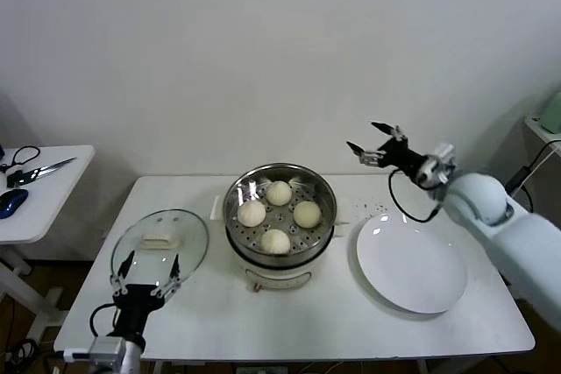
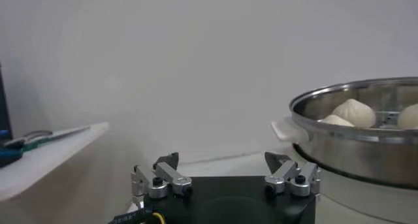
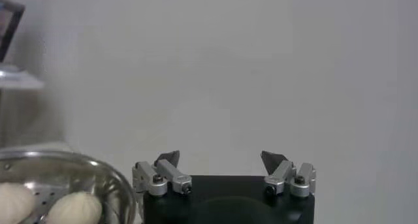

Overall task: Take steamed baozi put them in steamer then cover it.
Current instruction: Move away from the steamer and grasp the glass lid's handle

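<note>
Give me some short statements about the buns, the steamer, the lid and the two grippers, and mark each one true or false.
1. All four baozi lie inside the steamer. True.
2. The glass cover sits on the steamer. False: it lies on the table, on the steamer's left side.
3. The white plate holds one bun. False: nothing lies on it.
4. The left gripper has open jaws and holds nothing. True: it is at the near edge of the cover.
5. The right gripper is shut on a bun. False: its jaws are open and hold nothing, raised above the table between steamer and plate.
</note>
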